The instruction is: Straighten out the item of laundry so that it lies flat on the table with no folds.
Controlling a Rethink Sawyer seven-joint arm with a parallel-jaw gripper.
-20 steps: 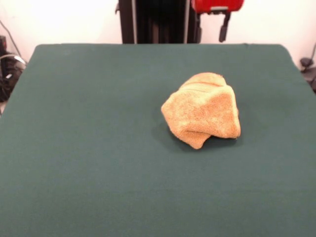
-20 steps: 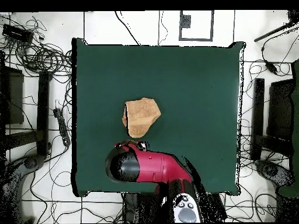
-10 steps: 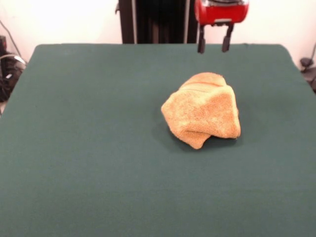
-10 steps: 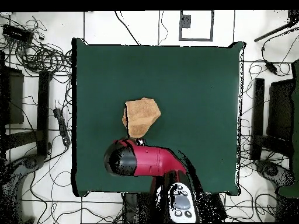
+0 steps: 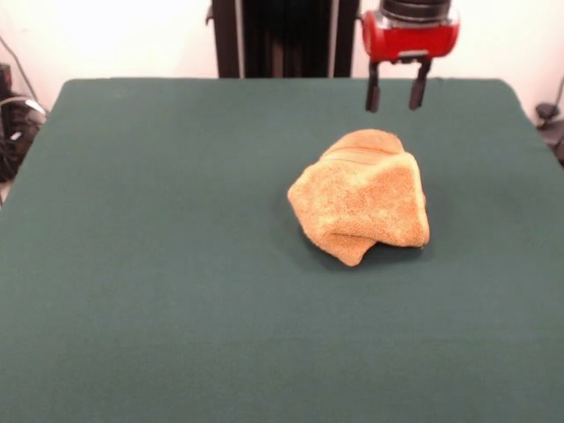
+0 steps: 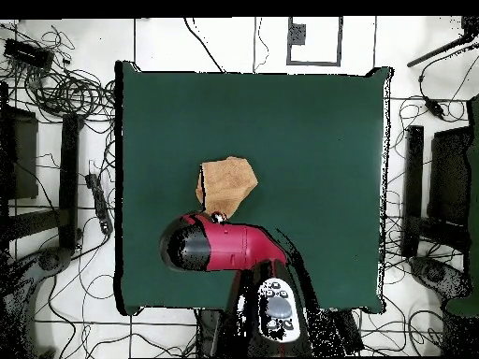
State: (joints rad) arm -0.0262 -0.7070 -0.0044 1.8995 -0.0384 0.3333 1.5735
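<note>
Crumpled orange towel (image 5: pixel 361 197) lies bunched right of centre on the green table (image 5: pixel 159 264), nothing else around it on the cloth. Gripper (image 5: pixel 396 95) hangs above its far edge, fingers (image 5: pixel 373 92) parted, empty, apart from the fabric.

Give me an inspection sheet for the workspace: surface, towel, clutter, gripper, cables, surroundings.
Surface: table topped with dark green cloth.
Job's things: towel, orange-tan, bunched in a folded heap, not flat; it lies on the half of the table nearer the robot.
Clutter: nothing seen on the table besides the towel.
Gripper: gripper open, empty, above the table at the towel's far side in the front view, not touching it.
Cables: many black cables on the floor around the table; none on it.
Surroundings: white floor, dark stands beside the table, black pedestal behind.
</note>
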